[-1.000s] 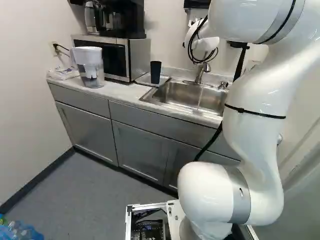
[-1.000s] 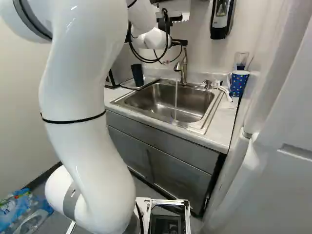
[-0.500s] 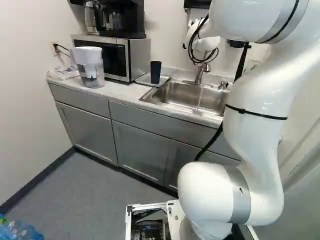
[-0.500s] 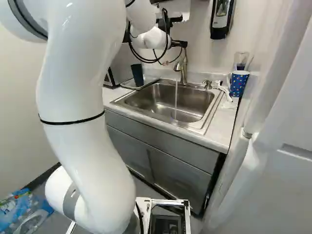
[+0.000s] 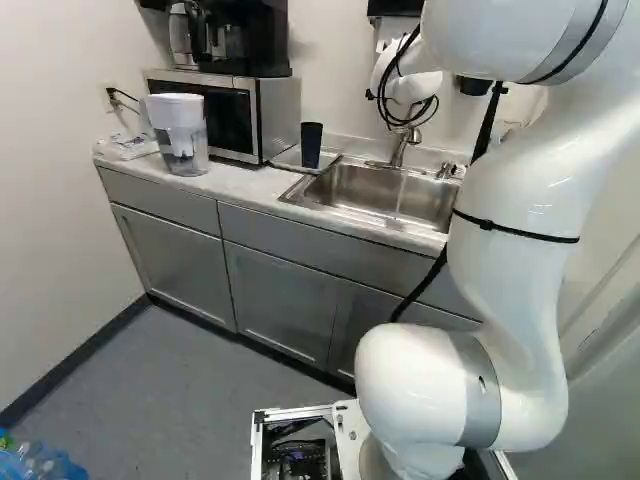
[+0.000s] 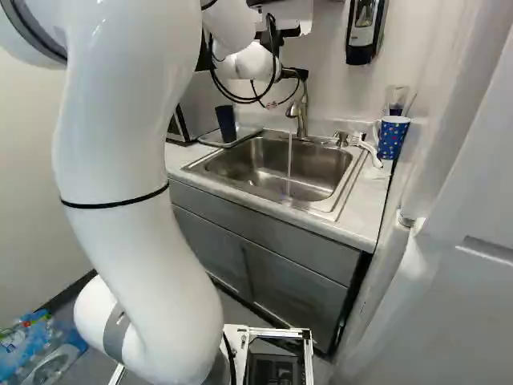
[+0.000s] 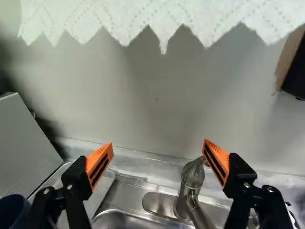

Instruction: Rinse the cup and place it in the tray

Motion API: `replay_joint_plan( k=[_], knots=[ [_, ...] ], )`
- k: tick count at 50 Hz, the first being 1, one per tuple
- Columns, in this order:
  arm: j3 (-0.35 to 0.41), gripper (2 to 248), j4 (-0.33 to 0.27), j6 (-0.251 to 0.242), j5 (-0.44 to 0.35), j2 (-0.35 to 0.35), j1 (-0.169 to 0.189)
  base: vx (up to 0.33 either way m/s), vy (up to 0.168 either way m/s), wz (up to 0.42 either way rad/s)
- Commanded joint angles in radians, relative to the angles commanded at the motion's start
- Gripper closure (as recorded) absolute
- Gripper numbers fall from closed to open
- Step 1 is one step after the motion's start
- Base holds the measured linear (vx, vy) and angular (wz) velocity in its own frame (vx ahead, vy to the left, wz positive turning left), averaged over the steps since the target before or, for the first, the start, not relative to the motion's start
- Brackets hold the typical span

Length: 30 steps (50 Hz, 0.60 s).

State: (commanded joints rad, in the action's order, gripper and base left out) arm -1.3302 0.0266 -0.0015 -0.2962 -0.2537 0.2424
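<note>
And here's the counter (image 5: 245,184), pale and speckled, running along the wall above grey cabinets (image 5: 280,300). From the left of the left base view: a crumpled white packet (image 5: 125,147) in the corner, then the pitcher (image 5: 183,135), white-topped and upright, just in front of the microwave (image 5: 278,115)! Next along, the tray (image 7: 95,193), lying flat between the microwave and the sink (image 6: 346,188), which is set right into the top. Over to the right of the right base view, a blue dotted mug (image 6: 392,138) stands upright near the counter's end, a white curved item (image 6: 368,149) just beside it. Down on the grey floor (image 5: 180,370), wrapped bottles (image 6: 44,353) sit at the left of both base views.
</note>
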Motion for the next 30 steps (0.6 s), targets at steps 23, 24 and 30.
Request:
replay_joint_plan(
  k=[23, 24, 30],
  knots=[
    [0.022, 3, 0.000, 0.000, 0.033, 0.020, 0.002, 0.000, 0.000, 0.000],
    [0.023, 3, 0.000, 0.000, 0.035, 0.021, 0.002, 0.000, 0.000, 0.000],
    [0.029, 3, 0.000, 0.000, 0.043, 0.026, 0.003, 0.000, 0.000, 0.000]
  ],
)
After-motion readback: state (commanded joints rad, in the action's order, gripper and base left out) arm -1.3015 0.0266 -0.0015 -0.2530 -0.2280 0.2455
